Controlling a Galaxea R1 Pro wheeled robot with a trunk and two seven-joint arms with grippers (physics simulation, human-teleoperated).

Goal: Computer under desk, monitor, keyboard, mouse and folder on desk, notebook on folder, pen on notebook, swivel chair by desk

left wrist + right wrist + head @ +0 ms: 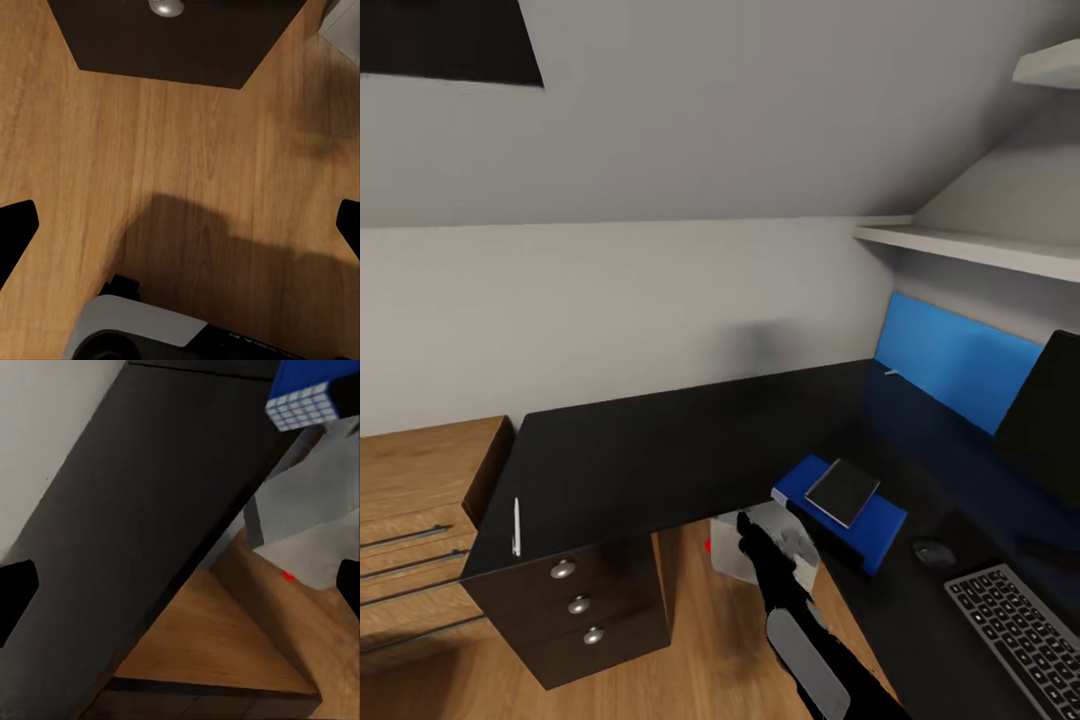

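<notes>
**Black desk under a sloped ceiling, folder and notebook stacked, pen apart at the far end**

From the head camera, the L-shaped desk (pixel 690 440) fills the middle of the room: a glossy black top against a pale wall, under a slanted grey-white ceiling with a dark skylight (pixel 450 40) at the upper left. White shelves (pixel 970 248) run along the right wall above a blue wall panel (pixel 955 360). The folder (pixel 875 530) lies on the desk near its inner corner, with the notebook (pixel 843 492) on top of it. The mouse (pixel 934 551) sits just beside the folder, the keyboard (pixel 1020 625) near it at the lower right, and the monitor (pixel 1045 420) stands at the right edge. The pen (pixel 516 527) lies well apart, at the desk's left end above the dark drawer unit (pixel 575 610). A light wooden cabinet (pixel 420 530) stands beside that. The computer (pixel 745 550) rests on the wood floor (pixel 700 620) under the desk, its red light showing. The right gripper (pixel 752 535) hangs in front of it; whether its fingers are apart is hard to judge here.

The left wrist camera looks at the floor (pixel 180 187) and a corner of the drawer unit (pixel 180 41). The left fingertips (pixel 15 225) sit wide apart at the frame edges, holding nothing.

The right wrist camera shows the desk top (pixel 150 510), the folder's corner (pixel 304 397) and the computer (pixel 307 517) below. Its fingertips (pixel 15 589) are likewise spread and empty.
</notes>
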